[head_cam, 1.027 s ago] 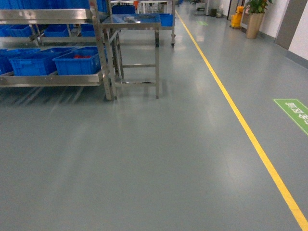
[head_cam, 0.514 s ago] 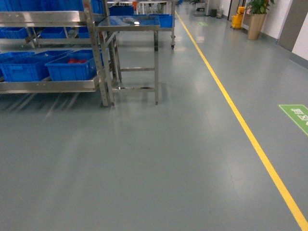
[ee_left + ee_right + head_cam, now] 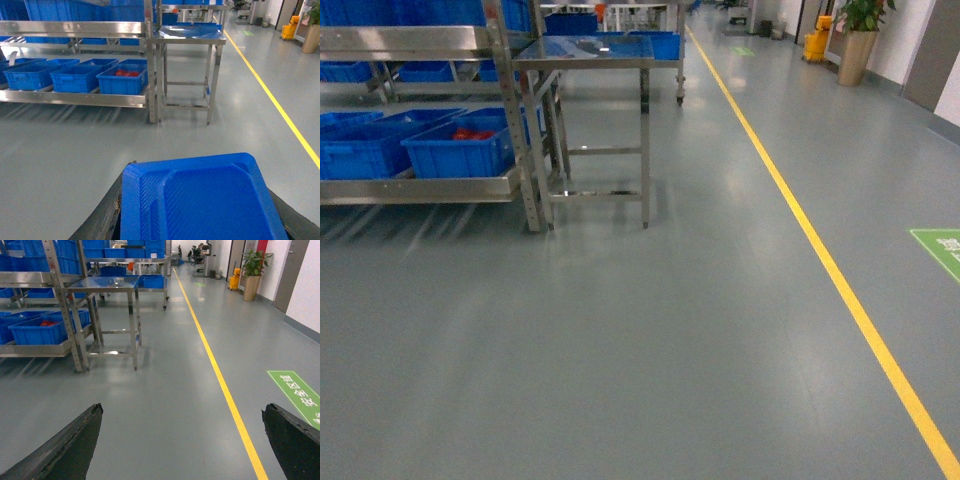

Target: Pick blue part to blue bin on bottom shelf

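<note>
In the left wrist view a blue part (image 3: 200, 200), a flat ribbed tray-like piece, fills the bottom of the frame. My left gripper (image 3: 200, 175) is shut on it, with a dark finger showing at each side. The bottom shelf (image 3: 75, 97) of the steel rack lies ahead across the floor with several blue bins; the rightmost blue bin (image 3: 122, 82) holds red pieces. The head view shows that shelf (image 3: 420, 188) and bin (image 3: 455, 155) at upper left, and no gripper. My right gripper (image 3: 182, 410) is open over bare floor.
A small steel table (image 3: 585, 50) stands against the rack's right end. A yellow floor line (image 3: 820, 260) runs along the aisle on the right, with a green floor mark (image 3: 940, 245) beyond it. A potted plant (image 3: 860, 30) and yellow bucket (image 3: 817, 40) stand far back.
The head view has advanced along the floor: the rack and steel table sit lower and a little larger, and the green floor mark has slid towards the right edge.
</note>
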Robot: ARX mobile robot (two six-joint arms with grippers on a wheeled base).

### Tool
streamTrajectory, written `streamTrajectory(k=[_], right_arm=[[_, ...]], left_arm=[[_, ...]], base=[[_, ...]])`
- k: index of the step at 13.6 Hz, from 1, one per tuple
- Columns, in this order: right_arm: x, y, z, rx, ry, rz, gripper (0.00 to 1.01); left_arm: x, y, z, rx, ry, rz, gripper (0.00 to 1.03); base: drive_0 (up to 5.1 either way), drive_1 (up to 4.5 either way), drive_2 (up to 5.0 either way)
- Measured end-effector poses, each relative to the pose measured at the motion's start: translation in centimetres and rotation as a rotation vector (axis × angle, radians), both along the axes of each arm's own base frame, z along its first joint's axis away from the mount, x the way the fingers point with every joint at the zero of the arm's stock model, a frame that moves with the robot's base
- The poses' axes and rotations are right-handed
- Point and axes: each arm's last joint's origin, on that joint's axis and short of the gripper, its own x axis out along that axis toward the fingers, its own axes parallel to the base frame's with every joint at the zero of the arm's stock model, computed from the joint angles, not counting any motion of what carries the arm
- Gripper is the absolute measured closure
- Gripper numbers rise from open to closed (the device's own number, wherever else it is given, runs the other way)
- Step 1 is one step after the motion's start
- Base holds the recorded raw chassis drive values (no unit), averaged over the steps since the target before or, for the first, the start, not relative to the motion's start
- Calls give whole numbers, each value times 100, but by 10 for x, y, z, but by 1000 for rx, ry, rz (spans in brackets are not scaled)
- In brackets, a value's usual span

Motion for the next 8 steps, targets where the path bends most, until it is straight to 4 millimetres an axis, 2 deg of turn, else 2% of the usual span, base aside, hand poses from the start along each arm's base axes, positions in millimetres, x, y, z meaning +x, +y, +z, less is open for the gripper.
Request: streamTrajectory(k=[8], right_arm=[[0,0,0,0,-1,0,3]], left_arm=[[0,0,0,-6,0,0,59]], base=[[-7,411,-425]])
